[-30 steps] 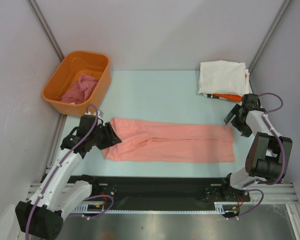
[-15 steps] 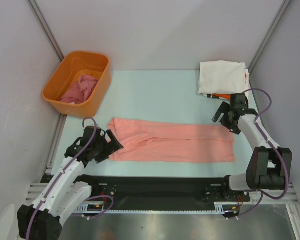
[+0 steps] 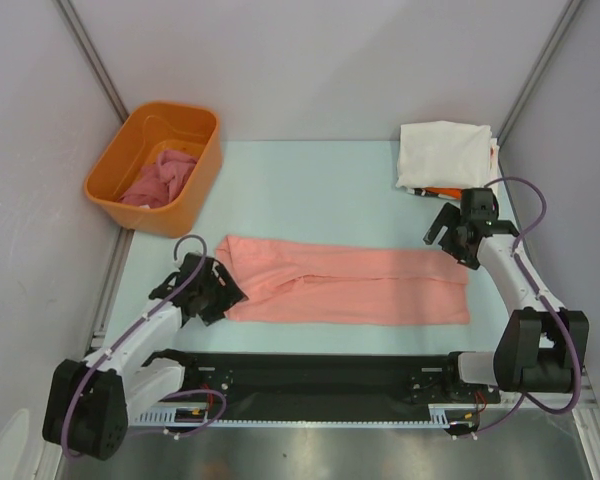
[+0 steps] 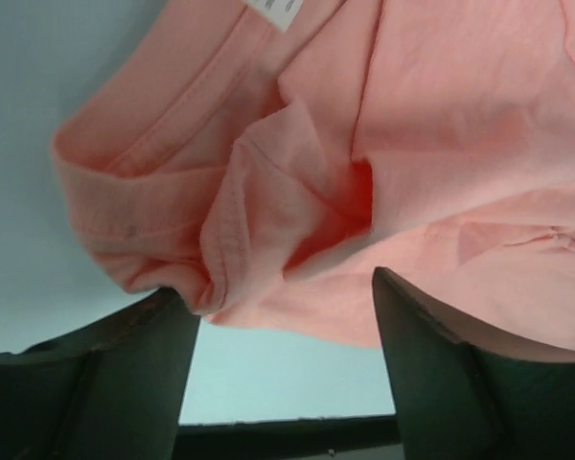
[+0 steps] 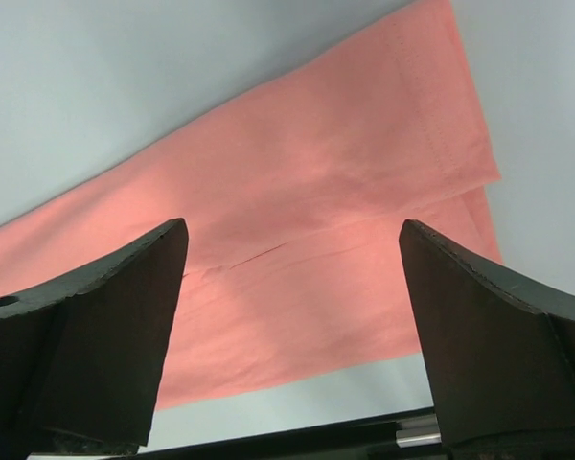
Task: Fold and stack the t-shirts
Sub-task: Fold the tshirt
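Change, left gripper: over the last second the left gripper (image 3: 220, 290) has opened and lowered toward the pale blue-green table (image 3: 310, 180). It now sits just off the left end of the salmon-pink cloth t-shirt (image 3: 345, 282).
Change, right gripper: the right gripper (image 3: 448, 238) has swung inward from beside the shirt's right end to above its far right corner, then held there.
Change, cloth: the salmon-pink cloth t-shirt has not shifted. It lies as 1 long folded strip, left to right, along the near half of the table.
Meaning for task: judged, the lengthwise fold is laid and released. The crosswise folds and the transfer to the stack are not yet done.
Left arm pose: low, reaching from the near left corner, gripper tilted down at the collar end.
Left fingers: wide (image 4: 125, 364), holding nothing. The rumpled collar hem lies just beyond the tips; contact with the left tip cannot be told.
Right arm pose: extended along the right edge, wrist turned inward and down.
Right fingers: wide (image 5: 479, 326), holding nothing, straddling the strip's right end from above.
Stack: 1 cream-white folded square t-shirt (image 3: 445, 152) on 1 orange folded t-shirt (image 3: 452, 193), far right corner.
Remaining: 1 rose-pink crumpled t-shirt (image 3: 162, 178) in the orange plastic tub (image 3: 208, 160), far left corner.
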### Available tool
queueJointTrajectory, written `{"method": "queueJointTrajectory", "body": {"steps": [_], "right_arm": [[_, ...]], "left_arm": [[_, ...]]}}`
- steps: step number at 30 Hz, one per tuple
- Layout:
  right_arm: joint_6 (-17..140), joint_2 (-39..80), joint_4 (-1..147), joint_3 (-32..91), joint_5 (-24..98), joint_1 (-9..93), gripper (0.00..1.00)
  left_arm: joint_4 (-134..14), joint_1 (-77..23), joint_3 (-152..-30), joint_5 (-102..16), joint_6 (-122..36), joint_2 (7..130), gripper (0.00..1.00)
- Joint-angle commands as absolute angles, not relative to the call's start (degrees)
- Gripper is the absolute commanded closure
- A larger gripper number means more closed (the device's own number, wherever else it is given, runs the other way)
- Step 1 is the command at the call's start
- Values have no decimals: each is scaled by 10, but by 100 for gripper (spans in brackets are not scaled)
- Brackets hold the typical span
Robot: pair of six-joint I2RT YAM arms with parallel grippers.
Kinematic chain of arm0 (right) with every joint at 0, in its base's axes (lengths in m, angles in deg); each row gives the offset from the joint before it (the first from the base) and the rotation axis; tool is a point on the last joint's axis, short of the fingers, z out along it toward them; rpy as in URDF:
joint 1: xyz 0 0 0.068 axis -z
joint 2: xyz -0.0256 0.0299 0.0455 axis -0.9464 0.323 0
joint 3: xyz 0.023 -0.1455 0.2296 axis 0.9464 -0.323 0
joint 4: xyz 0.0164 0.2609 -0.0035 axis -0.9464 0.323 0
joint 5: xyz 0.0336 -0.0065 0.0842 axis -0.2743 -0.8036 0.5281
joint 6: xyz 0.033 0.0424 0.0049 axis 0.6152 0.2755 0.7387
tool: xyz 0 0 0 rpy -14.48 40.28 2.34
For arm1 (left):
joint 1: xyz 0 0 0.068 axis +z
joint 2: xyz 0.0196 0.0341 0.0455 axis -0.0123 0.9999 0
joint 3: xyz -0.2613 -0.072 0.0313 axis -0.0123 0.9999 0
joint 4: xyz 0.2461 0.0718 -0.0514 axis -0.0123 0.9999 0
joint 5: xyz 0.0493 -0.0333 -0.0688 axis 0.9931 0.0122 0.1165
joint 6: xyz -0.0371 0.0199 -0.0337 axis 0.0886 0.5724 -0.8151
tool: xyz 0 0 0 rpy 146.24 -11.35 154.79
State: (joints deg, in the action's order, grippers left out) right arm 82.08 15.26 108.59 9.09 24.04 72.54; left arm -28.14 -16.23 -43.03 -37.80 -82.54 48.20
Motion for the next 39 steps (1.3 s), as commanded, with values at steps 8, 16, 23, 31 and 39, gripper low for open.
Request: {"method": "queueJointTrajectory", "body": {"steps": [8,16,23,31,39], "right_arm": [[795,109,1092,82,249,759,6],[787,109,1088,88,266,776,7],[791,113,1081,79,289,772,8],[818,90,1071,42,357,713,9],[875,49,1081,-22,316,580,10]], "left_arm": [[-440,-156,-525,-363,-784,652,99],[-452,-142,-797,-370,-753,948,100],[-341,-141,-1245,-401,-735,1254,100],[-407,-129,-1663,-566,-727,1463,77],[-389,-120,-1446,-547,-669,1272,0]]}}
